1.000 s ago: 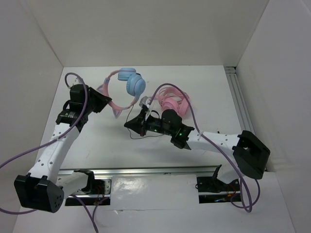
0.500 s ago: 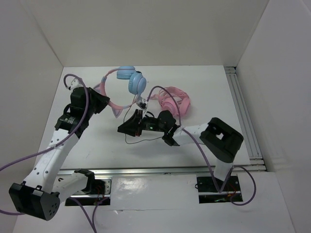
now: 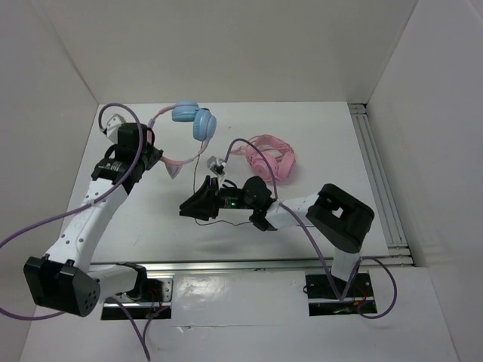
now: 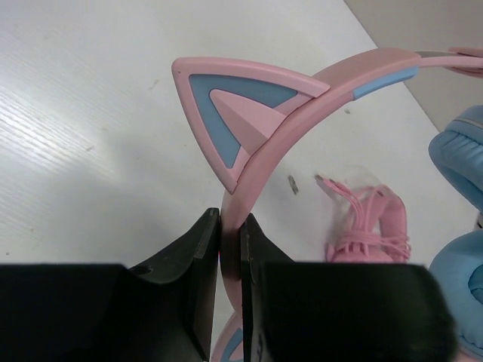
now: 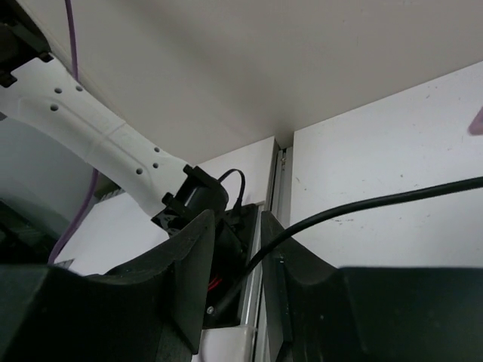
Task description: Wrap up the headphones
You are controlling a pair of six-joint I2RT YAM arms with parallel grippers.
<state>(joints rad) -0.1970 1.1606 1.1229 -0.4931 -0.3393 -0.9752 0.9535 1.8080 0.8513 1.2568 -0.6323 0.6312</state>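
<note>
The headphones (image 3: 192, 121), with a pink headband, blue ear cups and pink cat ears, hang at the back left. My left gripper (image 3: 155, 158) is shut on the headband. In the left wrist view the band (image 4: 302, 98) runs up from between the fingertips (image 4: 230, 219), past a cat ear (image 4: 234, 105), to a blue cup (image 4: 460, 158). The thin black cable (image 3: 195, 175) drops from the cups to my right gripper (image 3: 189, 207). In the right wrist view the cable (image 5: 377, 202) passes between the jaws (image 5: 238, 219), which stand slightly apart.
All-pink headphones (image 3: 268, 158) with a bundled pink cable lie right of centre, and also show in the left wrist view (image 4: 370, 226). White walls enclose the table on three sides. A metal rail (image 3: 377, 173) runs along the right edge, another along the front.
My left gripper has carried the headphones left and toward the back. My right gripper has moved left and nearer along the black cable, and its arm has folded in.
</note>
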